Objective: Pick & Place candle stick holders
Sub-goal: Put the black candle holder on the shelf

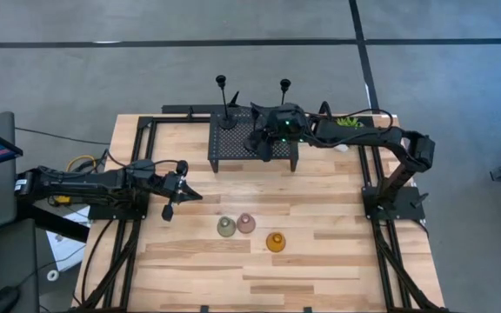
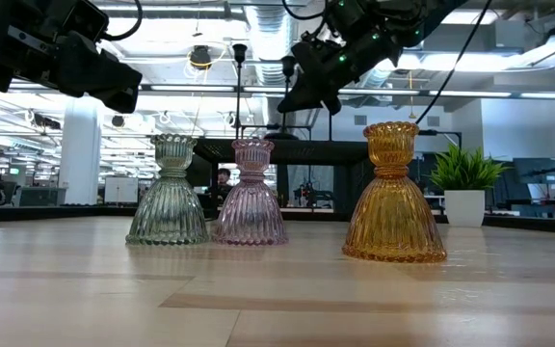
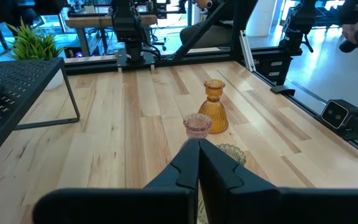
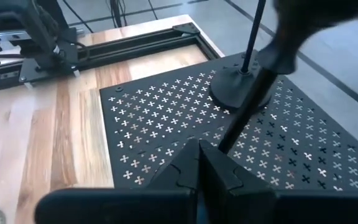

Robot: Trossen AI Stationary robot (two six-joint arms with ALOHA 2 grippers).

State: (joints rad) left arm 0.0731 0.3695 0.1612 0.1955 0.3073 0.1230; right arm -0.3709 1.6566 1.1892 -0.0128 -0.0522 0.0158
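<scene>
1. Black holders stand on the rack (image 1: 255,141). The right tool (image 1: 263,139), fingers closed on the nearer stem, hovers over the rack.
2. A 3rd black holder is not clearly visible.
3. Green (image 1: 225,227), pink (image 1: 246,223) and amber (image 1: 275,242) holders sit on the counter (image 1: 337,235), untouched. The left tool (image 1: 170,207), fingers together and empty, hangs short of them, the green nearest.
4. Judgement: roughly half placed; 3 squat holders remain.
</scene>
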